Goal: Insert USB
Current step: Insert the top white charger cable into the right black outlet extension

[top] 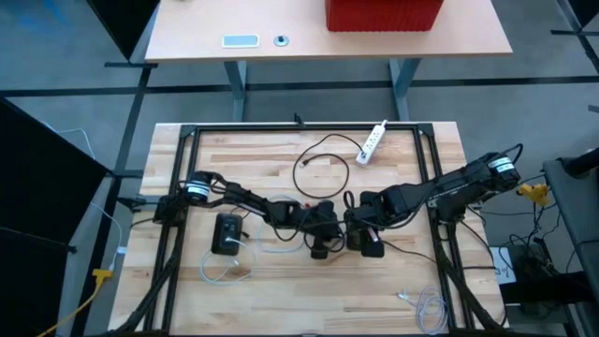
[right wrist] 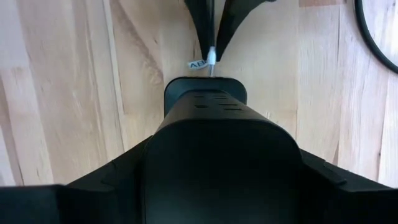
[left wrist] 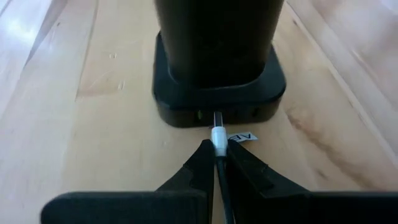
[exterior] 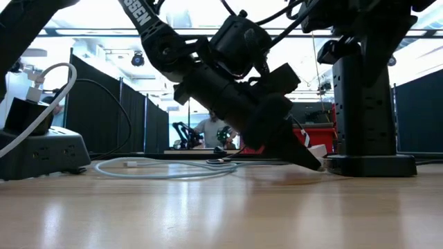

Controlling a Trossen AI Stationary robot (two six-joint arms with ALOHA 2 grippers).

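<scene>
Pinching white plug (left wrist: 218, 135), left hand (left wrist: 217, 155) meets boxy black tower (left wrist: 219, 93).

High view: slanting down, far, whole table (top: 281, 290). Low view: tabletop height, level, facing room. Wrist views: close, facing each other across black tower hub (left wrist: 217, 93) (both show white plug (left wrist: 218, 135)).

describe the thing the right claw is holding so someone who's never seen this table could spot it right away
On the wooden table, look at the middle, where both arms meet. The right claw grips an upright black tower with a wider square base. Unlike the flat black box on the left, it stands tall, and the left claw holds a white-tipped plug at its base.
</scene>
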